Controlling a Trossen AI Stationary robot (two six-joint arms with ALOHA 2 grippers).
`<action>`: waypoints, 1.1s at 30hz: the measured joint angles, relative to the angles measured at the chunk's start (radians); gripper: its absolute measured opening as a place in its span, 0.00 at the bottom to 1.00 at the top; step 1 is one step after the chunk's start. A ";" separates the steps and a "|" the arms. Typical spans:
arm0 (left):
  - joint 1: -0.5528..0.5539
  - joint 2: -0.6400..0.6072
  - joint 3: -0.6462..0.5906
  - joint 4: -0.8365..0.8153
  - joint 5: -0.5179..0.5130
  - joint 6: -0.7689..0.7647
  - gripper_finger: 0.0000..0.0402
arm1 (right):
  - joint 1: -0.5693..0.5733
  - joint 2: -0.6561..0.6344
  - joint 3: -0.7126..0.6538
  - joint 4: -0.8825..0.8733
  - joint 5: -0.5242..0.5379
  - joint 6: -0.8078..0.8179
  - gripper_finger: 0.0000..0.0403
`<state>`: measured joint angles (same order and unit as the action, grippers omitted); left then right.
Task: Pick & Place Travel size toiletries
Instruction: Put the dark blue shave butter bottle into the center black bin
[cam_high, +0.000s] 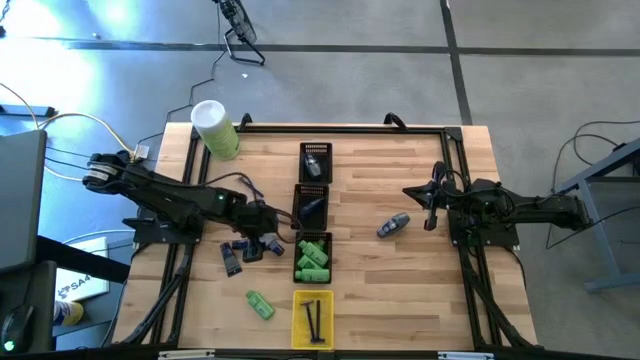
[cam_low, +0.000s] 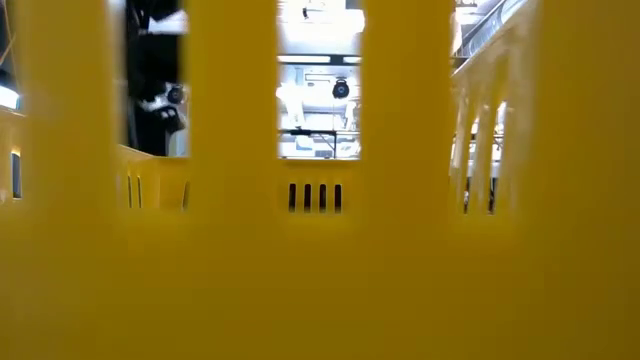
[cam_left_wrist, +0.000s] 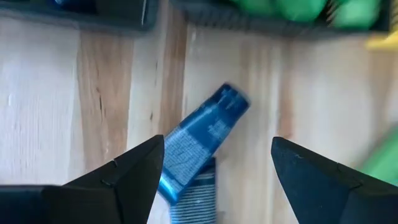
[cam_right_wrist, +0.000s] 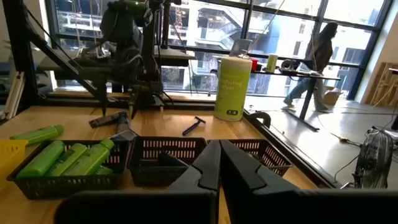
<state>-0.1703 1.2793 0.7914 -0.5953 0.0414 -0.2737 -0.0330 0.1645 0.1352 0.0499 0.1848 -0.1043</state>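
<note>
Three blue-purple tubes (cam_high: 240, 252) lie flat on the wooden table, left of the tray column. My left gripper (cam_high: 266, 241) hangs open just over them, pointing steeply down. In the left wrist view one tube (cam_left_wrist: 202, 137) lies slanted between the spread fingers of my left gripper (cam_left_wrist: 217, 147), overlapping a second tube (cam_left_wrist: 194, 202). Green bottles (cam_high: 313, 258) fill a black tray. One green bottle (cam_high: 260, 304) lies loose near the front. A grey-blue oval piece (cam_high: 393, 225) lies right of the trays. My right gripper (cam_high: 432, 207) waits shut at the right, level.
Two more black trays (cam_high: 316, 162) (cam_high: 311, 207) and a yellow tray (cam_high: 298, 322) holding dark sticks line the table's middle. A tall pale-green cylinder (cam_high: 215, 130) stands at the far left corner. The yellow tray's wall (cam_low: 320, 250) fills the low view. A person (cam_right_wrist: 318, 56) walks beyond the table.
</note>
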 joint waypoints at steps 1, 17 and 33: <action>0.000 0.017 0.000 -0.009 -0.002 0.024 0.73 | 0.000 0.000 0.000 0.000 0.000 0.002 0.01; 0.000 0.223 0.000 0.076 -0.010 0.130 0.73 | 0.000 0.000 0.000 0.000 0.000 0.003 0.01; 0.000 0.299 0.002 0.092 -0.022 0.236 0.72 | 0.000 0.000 0.000 -0.001 -0.001 0.029 0.01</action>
<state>-0.1707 1.5784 0.7937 -0.5033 0.0195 -0.0380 -0.0330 0.1646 0.1352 0.0486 0.1841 -0.0753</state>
